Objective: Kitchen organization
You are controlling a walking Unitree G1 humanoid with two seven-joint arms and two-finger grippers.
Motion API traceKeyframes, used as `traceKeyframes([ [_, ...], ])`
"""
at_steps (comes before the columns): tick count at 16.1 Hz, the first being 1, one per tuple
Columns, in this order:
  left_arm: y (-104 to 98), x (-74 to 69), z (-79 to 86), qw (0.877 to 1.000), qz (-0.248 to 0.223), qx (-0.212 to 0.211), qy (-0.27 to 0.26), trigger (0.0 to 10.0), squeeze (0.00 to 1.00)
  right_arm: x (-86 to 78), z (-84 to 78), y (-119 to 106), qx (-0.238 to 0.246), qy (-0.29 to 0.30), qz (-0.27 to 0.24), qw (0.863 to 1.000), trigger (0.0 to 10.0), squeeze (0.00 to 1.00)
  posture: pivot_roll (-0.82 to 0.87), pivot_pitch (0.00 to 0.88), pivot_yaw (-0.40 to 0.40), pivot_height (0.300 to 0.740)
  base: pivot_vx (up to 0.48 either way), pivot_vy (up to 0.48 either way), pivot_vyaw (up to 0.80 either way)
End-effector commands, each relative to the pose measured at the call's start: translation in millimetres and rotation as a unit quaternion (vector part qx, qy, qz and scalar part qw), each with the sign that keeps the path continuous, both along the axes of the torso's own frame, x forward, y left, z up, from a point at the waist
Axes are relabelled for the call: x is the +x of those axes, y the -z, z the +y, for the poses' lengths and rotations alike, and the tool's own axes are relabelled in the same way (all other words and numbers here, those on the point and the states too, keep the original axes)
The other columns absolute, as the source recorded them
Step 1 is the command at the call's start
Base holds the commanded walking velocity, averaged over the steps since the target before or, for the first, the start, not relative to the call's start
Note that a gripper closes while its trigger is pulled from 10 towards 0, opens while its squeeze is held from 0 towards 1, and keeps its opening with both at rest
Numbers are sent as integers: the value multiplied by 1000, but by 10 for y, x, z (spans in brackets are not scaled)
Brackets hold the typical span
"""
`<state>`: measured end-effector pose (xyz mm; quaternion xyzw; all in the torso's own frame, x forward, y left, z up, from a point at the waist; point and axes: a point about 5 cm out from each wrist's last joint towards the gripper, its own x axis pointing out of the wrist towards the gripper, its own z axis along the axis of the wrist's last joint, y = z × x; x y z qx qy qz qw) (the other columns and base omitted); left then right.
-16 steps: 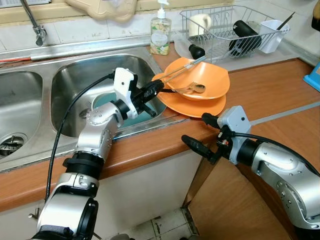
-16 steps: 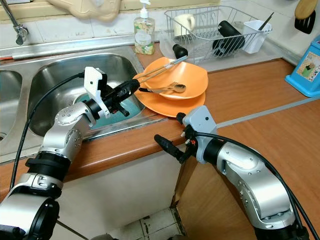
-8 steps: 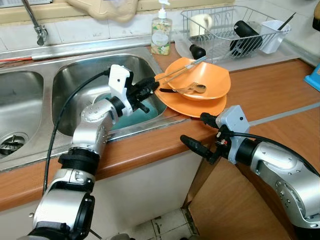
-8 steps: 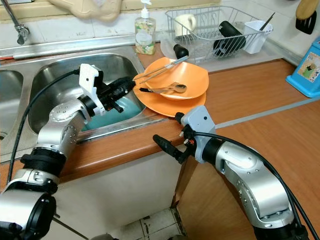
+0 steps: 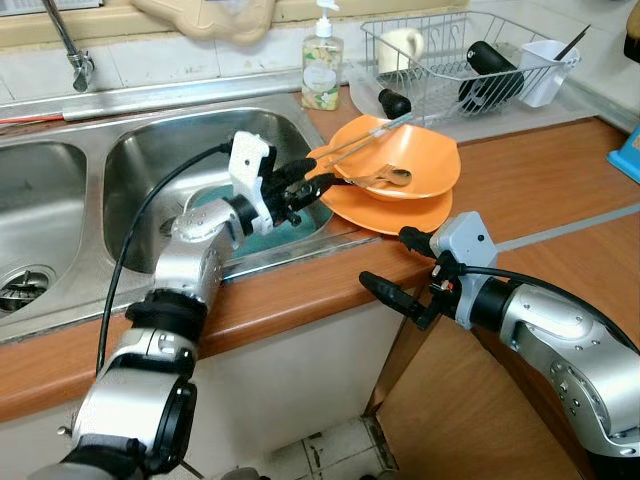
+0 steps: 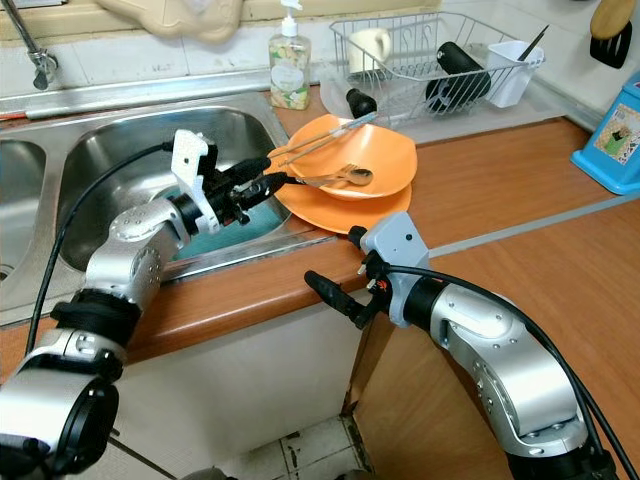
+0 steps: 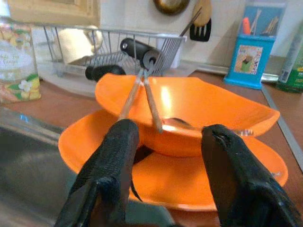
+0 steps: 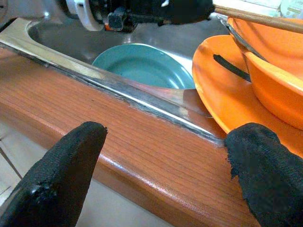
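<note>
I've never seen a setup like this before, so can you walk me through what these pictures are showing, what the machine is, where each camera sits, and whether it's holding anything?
This is a humanoid robot with two silver arms at a kitchen counter. Two pictures come from cameras on its head, looking down; the other two come from cameras on its wrists, looking along each end effector's black fingers.

The left end effector is open, reaching over the sink toward an orange bowl that sits on an orange plate. Chopsticks and a spoon lie in the bowl. A teal dish sits in the sink. The right end effector is open at the counter edge, holding nothing. Behind stand a soap bottle and a dish rack.
</note>
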<state>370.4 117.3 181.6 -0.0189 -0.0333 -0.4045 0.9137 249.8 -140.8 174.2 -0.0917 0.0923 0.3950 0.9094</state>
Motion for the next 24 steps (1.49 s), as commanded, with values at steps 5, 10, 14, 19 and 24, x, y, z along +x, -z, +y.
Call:
traceKeyframes([
  [5,-81,64,-23,1000,-18,9,-4,10000,1000,22,7,-13,-8,-5,-1,1000,10000,1000,-101,0,19,740,0,0,0],
  [10,-114,108,-26,999,-28,16,-10,10000,0,43,9,-14,-15,-1,-5,1000,10000,553,-101,0,21,740,0,0,0],
  [14,-136,149,-30,999,-33,18,-14,10000,0,45,12,-12,-17,-1,-6,1000,10000,8,-102,0,24,740,0,0,0],
  [19,-120,195,-55,999,-17,29,-12,10000,0,37,11,-8,-18,0,-6,1000,10000,0,-107,0,33,740,0,0,0],
  [24,-79,224,-58,999,2,27,-19,4196,0,34,16,-7,-18,1,-6,1000,10000,0,-109,0,36,740,0,0,0],
])
